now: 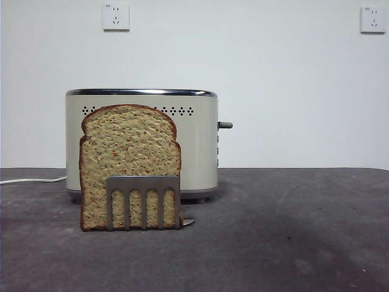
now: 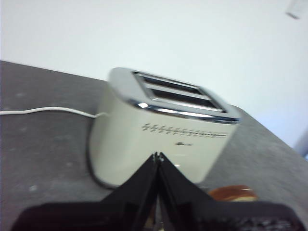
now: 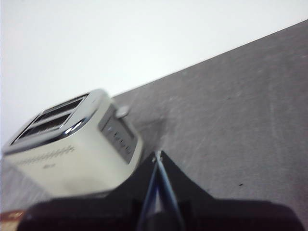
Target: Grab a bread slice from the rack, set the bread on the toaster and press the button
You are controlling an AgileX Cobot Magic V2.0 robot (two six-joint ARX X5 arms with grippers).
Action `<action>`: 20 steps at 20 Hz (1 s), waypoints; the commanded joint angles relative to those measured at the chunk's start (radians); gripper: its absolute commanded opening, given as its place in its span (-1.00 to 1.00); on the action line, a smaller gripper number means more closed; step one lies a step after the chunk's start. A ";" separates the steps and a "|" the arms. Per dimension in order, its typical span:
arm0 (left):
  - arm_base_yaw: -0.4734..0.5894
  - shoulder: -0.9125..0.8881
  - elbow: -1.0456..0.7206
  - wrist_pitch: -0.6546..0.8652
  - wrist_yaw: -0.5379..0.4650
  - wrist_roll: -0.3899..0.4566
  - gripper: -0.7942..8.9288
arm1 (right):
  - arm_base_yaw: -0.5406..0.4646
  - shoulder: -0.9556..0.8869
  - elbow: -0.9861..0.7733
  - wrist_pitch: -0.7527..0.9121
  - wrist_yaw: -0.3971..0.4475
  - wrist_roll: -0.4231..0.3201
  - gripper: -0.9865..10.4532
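Left gripper [image 2: 157, 156] and right gripper [image 3: 158, 155] hang aloft, jaws seemingly pressed together.

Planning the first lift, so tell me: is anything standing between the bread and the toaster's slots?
Nothing visible does. The slice of bread stands upright in the rack, just in front of the toaster. Both toaster slots look empty in the left wrist view, and neither claw is above the slice in the front view.
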State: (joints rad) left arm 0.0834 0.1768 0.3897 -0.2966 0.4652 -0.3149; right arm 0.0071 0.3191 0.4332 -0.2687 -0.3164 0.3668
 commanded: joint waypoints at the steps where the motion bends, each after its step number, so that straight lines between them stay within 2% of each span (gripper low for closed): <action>1: 0.002 0.066 0.085 -0.037 0.069 0.064 -0.85 | 0.003 0.084 0.104 -0.067 -0.051 -0.112 -0.85; 10: -0.001 0.264 0.357 -0.295 0.270 0.294 -0.85 | 0.023 0.347 0.462 -0.415 -0.215 -0.370 -0.85; 16: -0.034 0.332 0.473 -0.510 0.279 0.460 -0.85 | 0.072 0.459 0.642 -0.634 -0.238 -0.490 -0.85; 20: -0.057 0.348 0.502 -0.595 0.269 0.539 -0.85 | 0.099 0.481 0.676 -0.686 -0.234 -0.526 -0.85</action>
State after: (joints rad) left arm 0.0303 0.5236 0.8890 -0.8879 0.7361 0.1577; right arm 0.1020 0.7986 1.1069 -0.9512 -0.5503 -0.1246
